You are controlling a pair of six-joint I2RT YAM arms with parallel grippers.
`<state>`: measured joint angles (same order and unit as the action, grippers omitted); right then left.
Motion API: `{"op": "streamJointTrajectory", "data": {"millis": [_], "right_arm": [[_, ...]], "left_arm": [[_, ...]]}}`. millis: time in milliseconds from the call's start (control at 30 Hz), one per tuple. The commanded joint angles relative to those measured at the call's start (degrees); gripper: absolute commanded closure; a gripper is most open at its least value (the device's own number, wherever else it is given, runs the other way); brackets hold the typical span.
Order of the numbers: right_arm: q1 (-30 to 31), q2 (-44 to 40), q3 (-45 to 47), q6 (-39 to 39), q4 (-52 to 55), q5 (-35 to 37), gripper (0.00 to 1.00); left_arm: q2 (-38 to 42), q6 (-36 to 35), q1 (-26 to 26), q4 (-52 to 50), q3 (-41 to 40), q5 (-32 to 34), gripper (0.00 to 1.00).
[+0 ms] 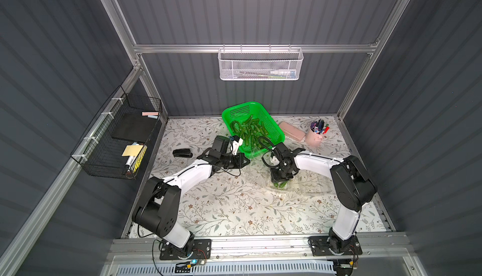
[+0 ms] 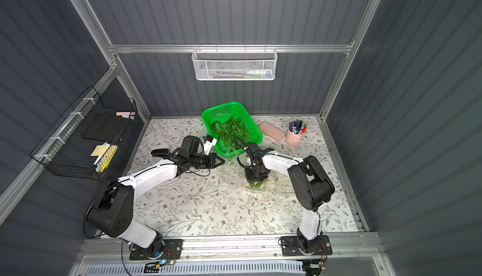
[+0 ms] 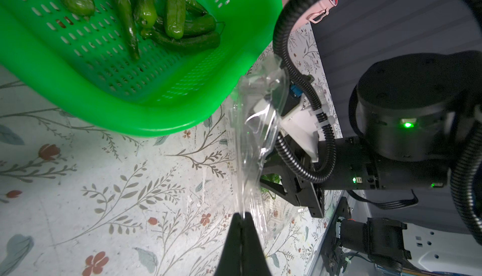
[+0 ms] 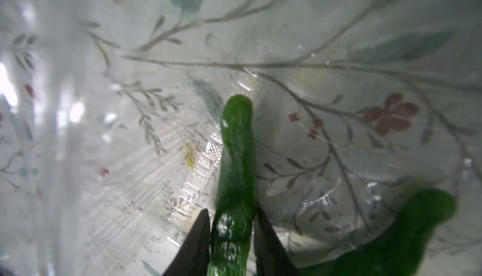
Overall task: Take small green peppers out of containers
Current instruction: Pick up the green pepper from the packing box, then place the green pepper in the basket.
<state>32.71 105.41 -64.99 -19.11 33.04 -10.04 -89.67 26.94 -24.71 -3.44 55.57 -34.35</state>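
left hand (image 3: 242,216) clenched on clamshell lid (image 3: 257,131) | right hand (image 4: 232,222) grasping pepper (image 4: 236,157) | risk: thin lid could slip free, glossy pepper could twist out on lifting

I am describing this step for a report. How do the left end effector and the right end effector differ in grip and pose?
The left end effector is shut flat on a thin edge of the clear clamshell container; the right end effector grips a small green pepper, so its jaws stand apart. In both top views the left one reaches sideways, while the right one points down. Both hold something.
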Motion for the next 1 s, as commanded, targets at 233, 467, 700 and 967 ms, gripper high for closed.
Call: {"op": "streamJointTrajectory", "data": {"millis": [233, 467, 700, 967], "right_arm": [[0.17, -9.11, -2.22, -0.2, 1.58, 3.75, 0.95], [-1.39, -8.86, -16.09, 2.37, -4.83, 6.62, 0.94], [-3.52, 12.05, -51.62, 1.14, 3.45, 6.6, 0.57], [-3.35, 2.09, -37.41, -2.72, 4.41, 2.83, 0.55]], "left_arm": [[-1.08, -0.78, -0.52, -0.11, 1.82, 0.85, 1.0], [-0.42, -0.84, -0.52, -0.34, 1.32, 1.43, 1.0], [-0.24, -0.22, -0.77, 0.2, 1.35, 1.75, 1.0], [-0.57, -0.74, -0.86, 0.09, 1.38, 2.44, 1.0]]}}
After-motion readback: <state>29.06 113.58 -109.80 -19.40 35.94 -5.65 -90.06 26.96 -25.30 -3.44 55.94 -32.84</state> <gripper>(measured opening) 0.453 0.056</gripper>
